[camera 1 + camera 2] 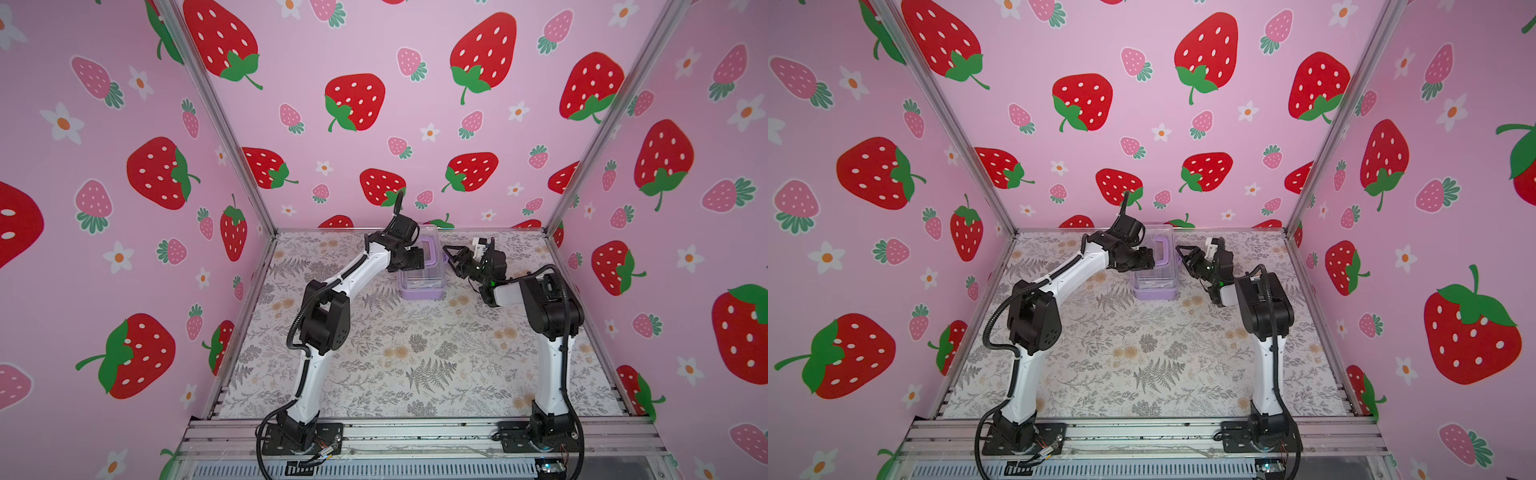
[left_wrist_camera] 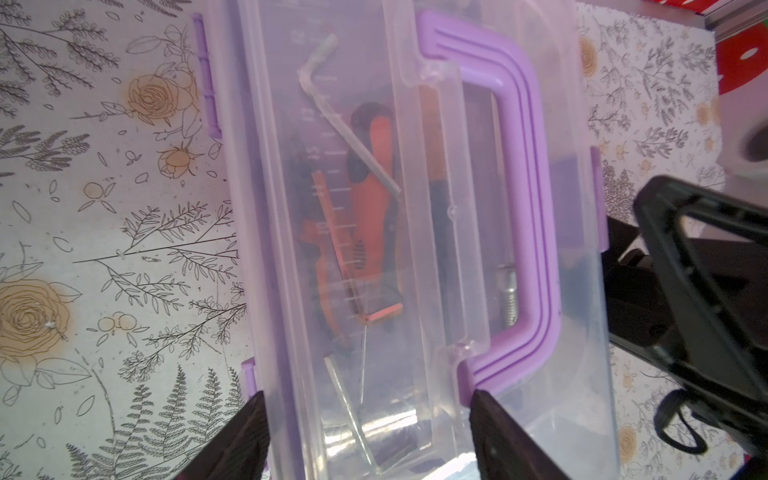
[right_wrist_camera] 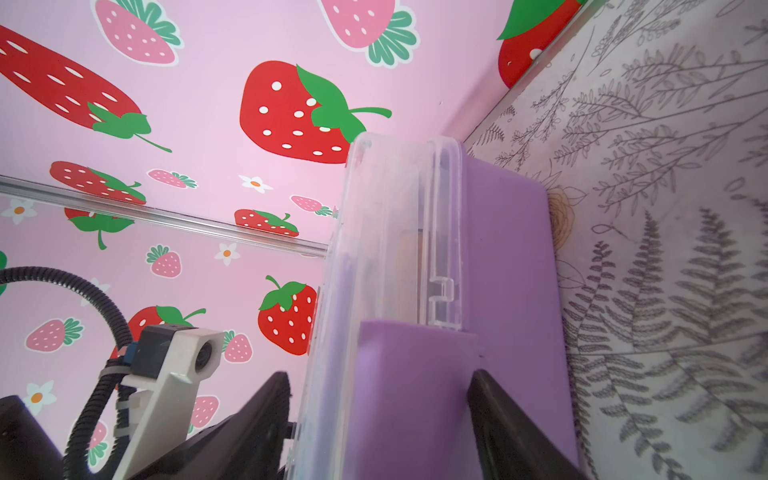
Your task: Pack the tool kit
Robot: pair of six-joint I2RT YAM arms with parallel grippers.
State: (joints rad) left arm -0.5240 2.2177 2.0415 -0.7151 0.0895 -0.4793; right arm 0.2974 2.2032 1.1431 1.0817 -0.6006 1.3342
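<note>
**Tools in, lid getting latched**

Box (image 1: 419,286) sits back-centre on table (image 1: 415,353), pliers (image 2: 374,187) + hex key (image 2: 349,137) under lid (image 2: 419,249). L gripper (image 2: 368,395) wide, over lid, prob. steadying it. R gripper (image 3: 380,374) straddles clip (image 3: 415,395), prob. to latch; can't tell if pinching.

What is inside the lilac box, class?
Through the clear lid of the lilac box, orange-handled pliers and a bent silver hex key show. The lid's haze and the purple handle hide the rest; no screwdriver can be made out.
</note>
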